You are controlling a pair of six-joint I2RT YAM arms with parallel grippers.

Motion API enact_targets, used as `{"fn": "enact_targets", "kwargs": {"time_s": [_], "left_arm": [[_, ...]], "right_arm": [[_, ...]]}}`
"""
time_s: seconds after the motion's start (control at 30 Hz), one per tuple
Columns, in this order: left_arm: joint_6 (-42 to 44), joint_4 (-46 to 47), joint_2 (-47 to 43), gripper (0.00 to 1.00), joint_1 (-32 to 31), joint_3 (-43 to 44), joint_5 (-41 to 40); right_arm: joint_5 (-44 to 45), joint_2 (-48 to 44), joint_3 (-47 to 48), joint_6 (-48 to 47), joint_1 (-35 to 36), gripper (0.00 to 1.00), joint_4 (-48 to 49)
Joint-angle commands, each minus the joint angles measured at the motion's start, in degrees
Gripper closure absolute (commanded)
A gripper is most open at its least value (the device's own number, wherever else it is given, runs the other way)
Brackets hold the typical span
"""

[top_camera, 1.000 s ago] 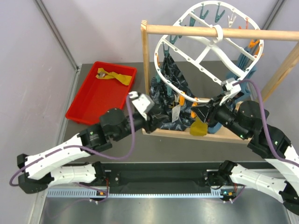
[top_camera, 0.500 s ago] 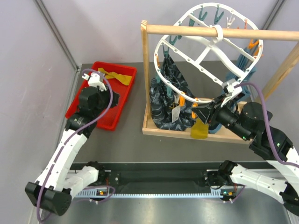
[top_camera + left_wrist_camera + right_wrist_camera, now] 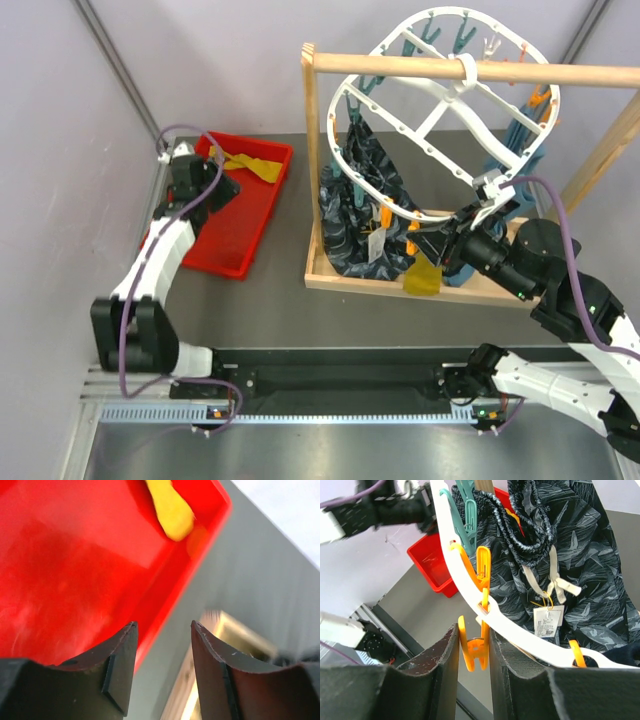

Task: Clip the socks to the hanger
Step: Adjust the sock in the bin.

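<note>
Right fingers (image 3: 440,680) pinch an orange peg (image 3: 472,652) on the hanger (image 3: 520,636), left fingers (image 3: 120,670) gape empty over the red tray (image 3: 60,580); any hanger sway could tug the peg free.

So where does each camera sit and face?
Top external: above and behind the bases, looking down at tray and hanger; both arms show.
Left wrist: over the tray, facing a yellow sock; open left gripper shows.
Right wrist: facing the hanger rim; right gripper pinches a peg.
Shared: all three show the tray.
</note>
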Motion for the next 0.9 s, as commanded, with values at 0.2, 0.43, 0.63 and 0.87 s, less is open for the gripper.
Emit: {"fn": "enact_targets", "kwargs": {"time_s": [0.2,0.43,0.63,0.87], "left_arm": [[-7.97,10.01,23.01,0.45,1.47,15.76,-16.30],[-6.82,19.01,40.58,0.43,2.00,28.22,-8.84],[-10.16,23.73,50.17,0.49,2.00,35.09,-6.64],[-11.39,19.52,59.49,0.53,2.00,45.55,-5.23]], "right_arm": [[-1.36,0.91,1.74,-2.28,0.31,1.00,4.66],[0.39,1.09,1.91,-1.67,0.31,1.00,4.40],[1.45,1.17,1.91,-0.35,0.22,1.00,3.43],[0.92,1.97,2.18,0.97,0.31,1.00,3.52]]}}
